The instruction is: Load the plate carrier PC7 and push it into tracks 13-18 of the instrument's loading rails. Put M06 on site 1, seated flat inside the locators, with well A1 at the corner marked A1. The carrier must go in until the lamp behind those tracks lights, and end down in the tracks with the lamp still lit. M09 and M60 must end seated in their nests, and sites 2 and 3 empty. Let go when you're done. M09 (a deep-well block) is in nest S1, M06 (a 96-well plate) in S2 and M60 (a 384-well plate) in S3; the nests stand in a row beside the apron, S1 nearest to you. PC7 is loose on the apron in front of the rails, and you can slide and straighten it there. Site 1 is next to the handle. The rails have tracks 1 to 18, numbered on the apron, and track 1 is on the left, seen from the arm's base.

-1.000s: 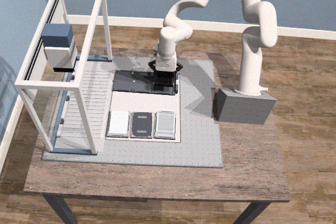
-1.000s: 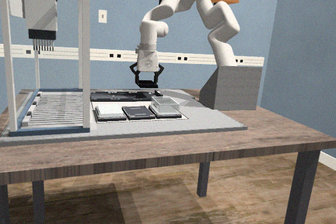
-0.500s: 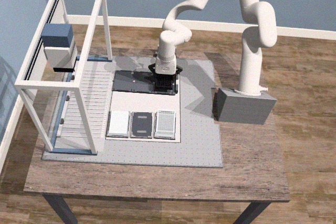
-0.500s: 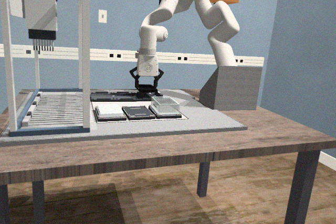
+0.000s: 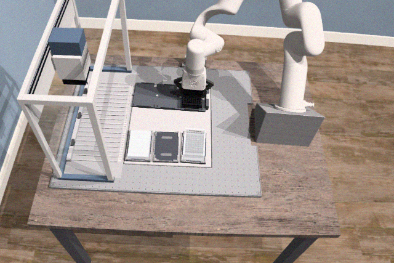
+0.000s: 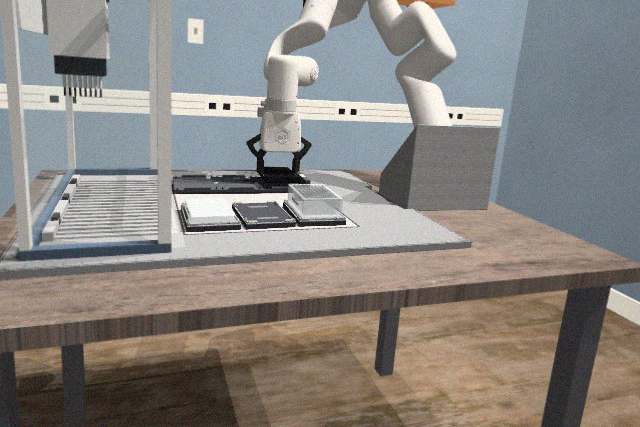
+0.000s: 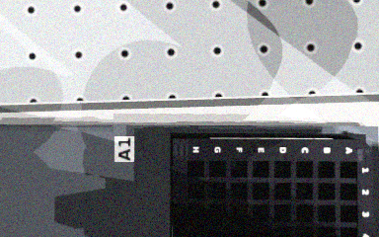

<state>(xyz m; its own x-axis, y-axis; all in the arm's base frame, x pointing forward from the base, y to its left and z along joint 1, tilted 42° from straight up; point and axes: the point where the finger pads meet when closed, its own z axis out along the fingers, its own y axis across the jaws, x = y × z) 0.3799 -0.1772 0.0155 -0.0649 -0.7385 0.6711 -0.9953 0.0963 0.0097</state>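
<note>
My gripper (image 5: 192, 94) is shut on M06 (image 5: 192, 99), a black 96-well plate, holding it by its sides. It holds the plate low over the right end of the dark carrier PC7 (image 5: 159, 95), which lies on the apron at the far end of the rails. I cannot tell whether the plate rests on the carrier. In the wrist view the plate (image 7: 267, 190) has its A and 1 labels meeting at the top right corner. A white A1 mark on the carrier lies just left of the plate's H corner. The gripper also shows in the exterior view (image 6: 279, 170).
The nest row holds the clear deep-well block M09 (image 5: 193, 145) on the right, an empty dark nest (image 5: 166, 146) in the middle and white M60 (image 5: 138, 145) on the left. The rails (image 5: 101, 120) lie under a white frame with a pipetting head (image 5: 68, 56). The arm's grey base block (image 5: 286, 124) stands right.
</note>
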